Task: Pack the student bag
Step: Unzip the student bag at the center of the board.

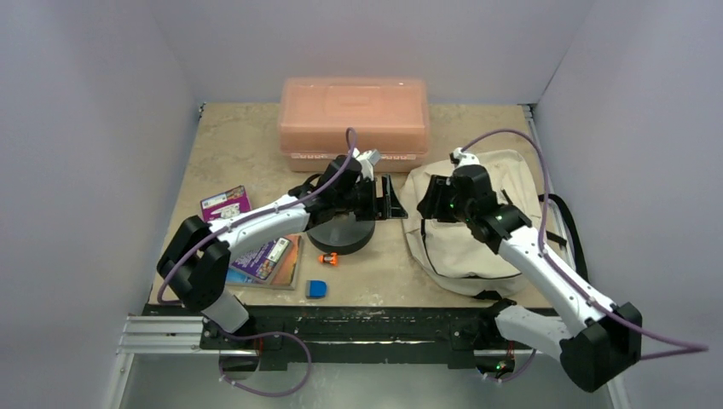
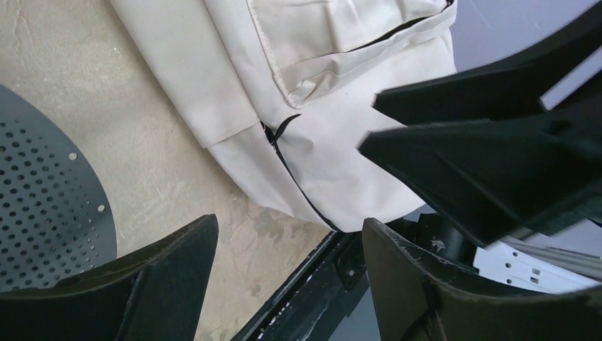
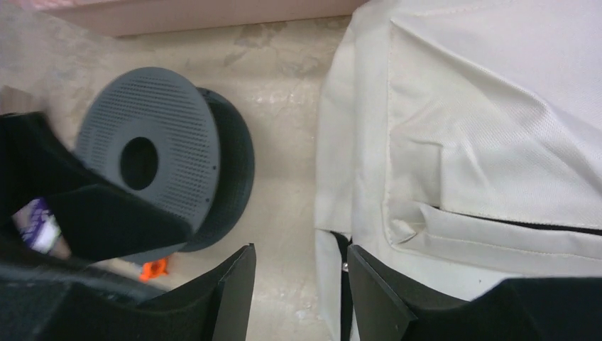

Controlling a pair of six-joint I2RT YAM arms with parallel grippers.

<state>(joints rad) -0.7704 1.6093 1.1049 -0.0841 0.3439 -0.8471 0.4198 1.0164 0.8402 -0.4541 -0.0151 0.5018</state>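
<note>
The student bag (image 1: 452, 251), cream fabric with black zip lines and straps, lies flat at the right of the table. My left gripper (image 1: 392, 198) is open and empty just left of the bag's upper left edge. It also shows in the left wrist view (image 2: 287, 241), facing the bag (image 2: 334, 163) and its black zip pull (image 2: 280, 131). My right gripper (image 1: 426, 203) is open and empty over the same edge. In the right wrist view (image 3: 302, 256) its jaws straddle the seam between table and bag (image 3: 483, 128), by the zip (image 3: 344, 263). The two grippers are close together.
A grey perforated disc (image 1: 341, 234) sits left of the bag under my left arm. A salmon-pink plastic box (image 1: 354, 119) stands at the back. Two purple books (image 1: 226, 203) (image 1: 268, 260), a small orange piece (image 1: 328, 257) and a blue piece (image 1: 316, 289) lie at the left front.
</note>
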